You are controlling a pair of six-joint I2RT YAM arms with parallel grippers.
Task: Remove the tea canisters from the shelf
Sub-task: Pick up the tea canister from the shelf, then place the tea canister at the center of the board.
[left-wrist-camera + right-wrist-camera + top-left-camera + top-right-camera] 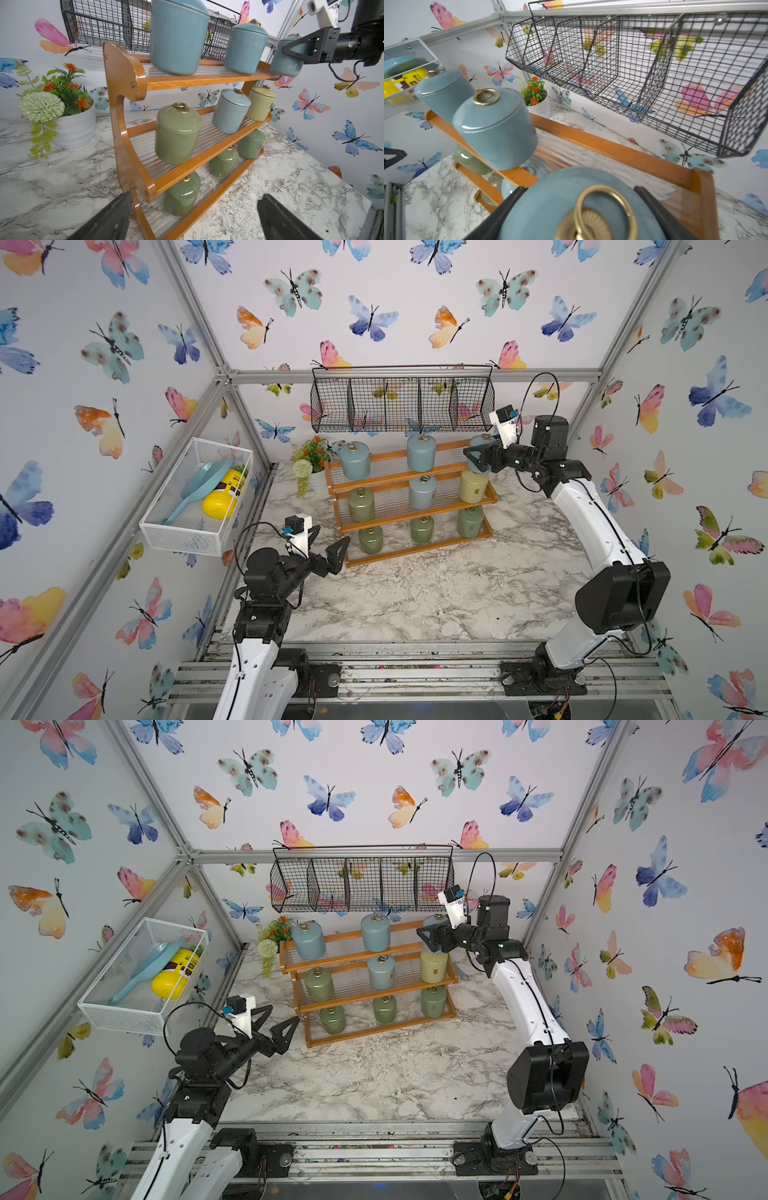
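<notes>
Right gripper (473, 456) clamped around blue canister (288, 66) at right end of shelf's (124, 83) top tier. Canister near upright, gripper reaching in sideways. Left gripper (332, 537) spread wide, well apart.

We see 3 white walls (399, 323) papered with watercolour butterflies and framed by aluminium rails (266, 376). In both top views a black wire basket (401, 406) hangs on the back wall at upper centre, and a white mesh basket (178, 537) hangs at centre left. A grey-veined marble tabletop (415, 593) fills the lower centre, a potted plant (312, 454) at its back-left corner. Light is even.
</notes>
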